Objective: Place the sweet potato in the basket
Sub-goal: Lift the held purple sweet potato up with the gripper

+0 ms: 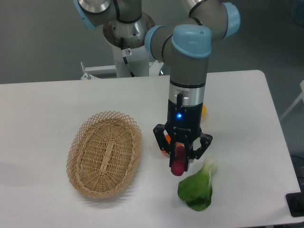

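Note:
The sweet potato point(178, 161) is a slim magenta-purple tuber held upright between the fingers of my gripper point(180, 164), lifted well above the white table. The gripper is shut on it. The tan wicker basket point(80, 142) lies on the table to the left of the gripper, about a hand's width away, and holds nothing. Part of an orange point(164, 144) shows behind the gripper's left finger.
A green leafy vegetable point(197, 187) lies on the table just below and right of the gripper. A yellow fruit point(204, 111) peeks out behind the wrist. The table's front edge runs near the bottom, its right edge at the far right.

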Motion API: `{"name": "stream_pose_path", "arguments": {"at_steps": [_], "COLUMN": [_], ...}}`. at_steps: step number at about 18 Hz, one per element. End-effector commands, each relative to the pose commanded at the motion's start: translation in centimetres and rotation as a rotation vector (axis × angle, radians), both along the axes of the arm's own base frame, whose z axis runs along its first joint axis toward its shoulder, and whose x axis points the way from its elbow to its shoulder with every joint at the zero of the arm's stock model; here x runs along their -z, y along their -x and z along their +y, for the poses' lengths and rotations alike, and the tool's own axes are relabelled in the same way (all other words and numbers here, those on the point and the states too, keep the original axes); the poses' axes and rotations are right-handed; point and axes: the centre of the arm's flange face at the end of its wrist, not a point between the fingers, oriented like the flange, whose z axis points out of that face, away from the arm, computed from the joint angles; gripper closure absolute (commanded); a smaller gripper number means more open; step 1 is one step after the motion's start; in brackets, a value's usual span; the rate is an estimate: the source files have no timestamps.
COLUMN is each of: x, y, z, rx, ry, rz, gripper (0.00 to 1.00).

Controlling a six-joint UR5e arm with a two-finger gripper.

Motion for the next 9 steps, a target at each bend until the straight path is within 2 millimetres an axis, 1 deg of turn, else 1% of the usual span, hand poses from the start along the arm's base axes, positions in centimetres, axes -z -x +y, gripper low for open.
{"name": "stream_pose_path", "arguments": {"at_steps": [2,7,9], "x": [0.8,0.9,1.5], "y": [-0.1,-0.3,-0.6], "z": [-0.1,-0.2,-0.1], "rx": [0.001,0.002,0.005], "ry": [0.012,0.015,0.023], "rz": [-0.009,-0.01,-0.018], "gripper": [0.62,0.62,0.62]}}
